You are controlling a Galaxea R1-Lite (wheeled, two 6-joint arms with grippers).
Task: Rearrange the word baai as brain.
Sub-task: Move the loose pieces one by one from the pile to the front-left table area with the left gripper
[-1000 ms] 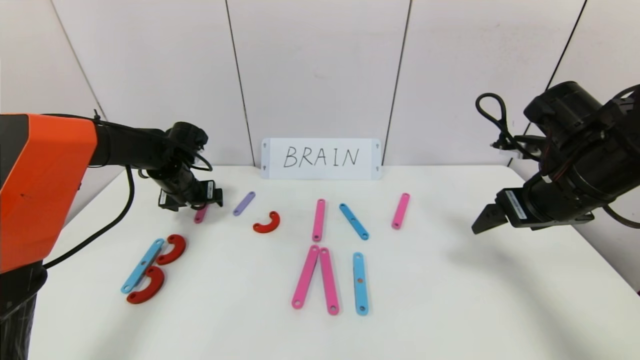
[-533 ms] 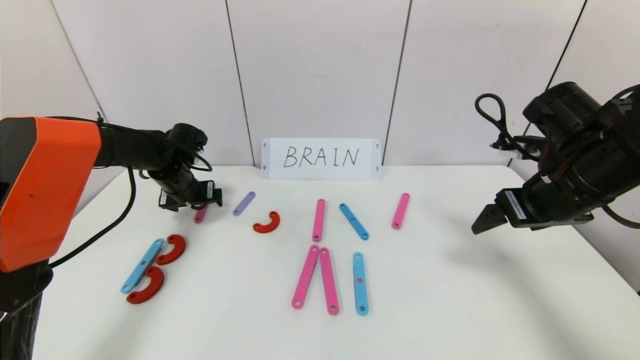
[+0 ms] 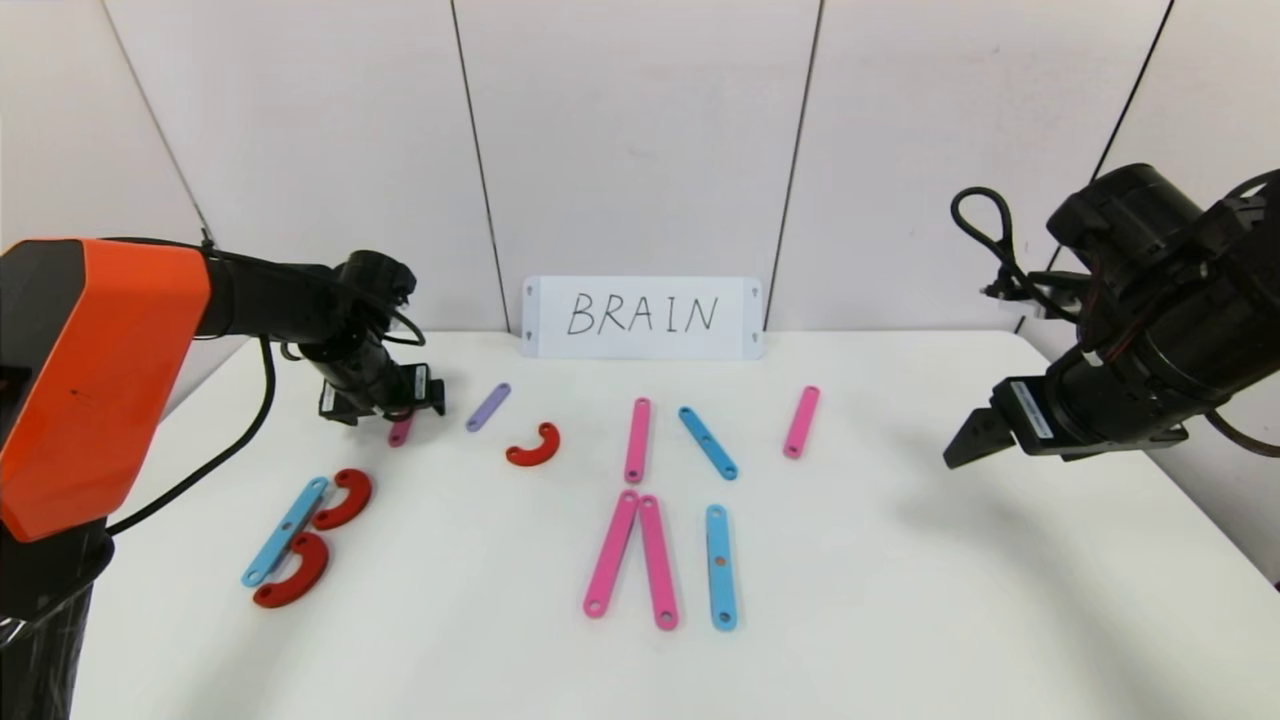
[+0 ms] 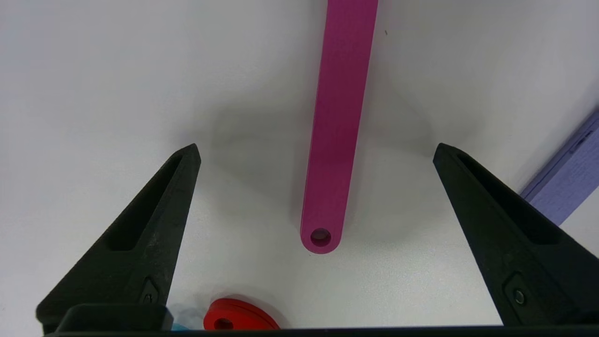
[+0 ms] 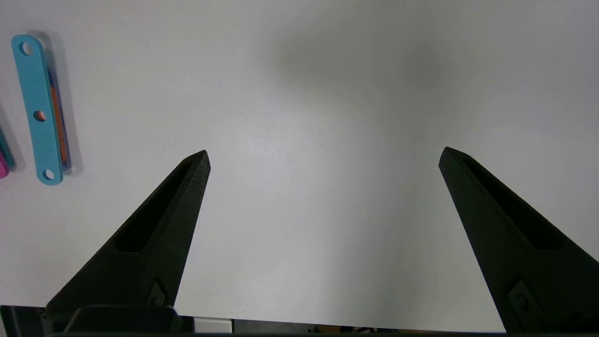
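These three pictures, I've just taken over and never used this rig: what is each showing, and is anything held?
The wide picture looks down from the robot's head at a white table. The other two come from cameras on its wrists; the black wedges are the jaws. The left gripper hangs open over a pink strip at the table's far left, not gripping it. The right gripper is open over bare table, holding nothing. Pink, blue, purple strips and red curves lie scattered before the BRAIN card.
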